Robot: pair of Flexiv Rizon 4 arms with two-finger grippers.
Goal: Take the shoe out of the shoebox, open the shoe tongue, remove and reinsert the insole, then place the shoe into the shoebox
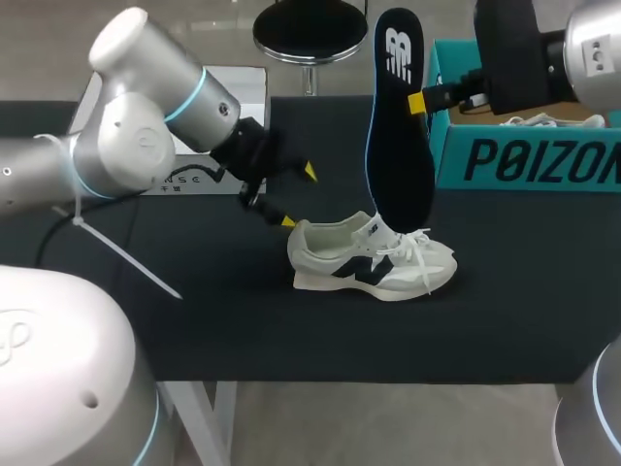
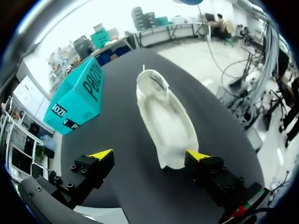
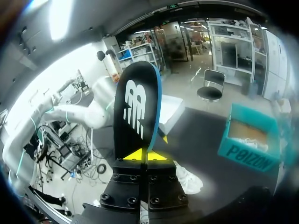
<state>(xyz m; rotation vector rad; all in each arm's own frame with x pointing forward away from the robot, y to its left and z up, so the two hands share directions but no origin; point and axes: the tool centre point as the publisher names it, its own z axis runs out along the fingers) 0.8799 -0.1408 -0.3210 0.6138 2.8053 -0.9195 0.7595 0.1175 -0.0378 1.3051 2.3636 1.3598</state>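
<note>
A white sneaker with a dark side mark point(image 1: 374, 260) lies on the black table, toe to the right. My right gripper point(image 1: 417, 102) is shut on a dark insole point(image 1: 398, 126), which hangs upright with its lower end in the air well above the shoe. The right wrist view shows the insole point(image 3: 135, 109) rising from between the shut yellow tips point(image 3: 145, 155). My left gripper point(image 1: 298, 197) stands open just behind the heel, touching nothing. Seen from the left wrist, the sneaker point(image 2: 166, 121) lies ahead of the gripper point(image 2: 149, 155), its heel between the spread fingers. The teal shoebox point(image 1: 529, 146) stands at the back right.
A white box lid point(image 1: 209, 121) lies at the back left behind my left arm. A white cable tie point(image 1: 121, 254) hangs from the left arm over the table. The table's front edge point(image 1: 388, 381) runs below the shoe.
</note>
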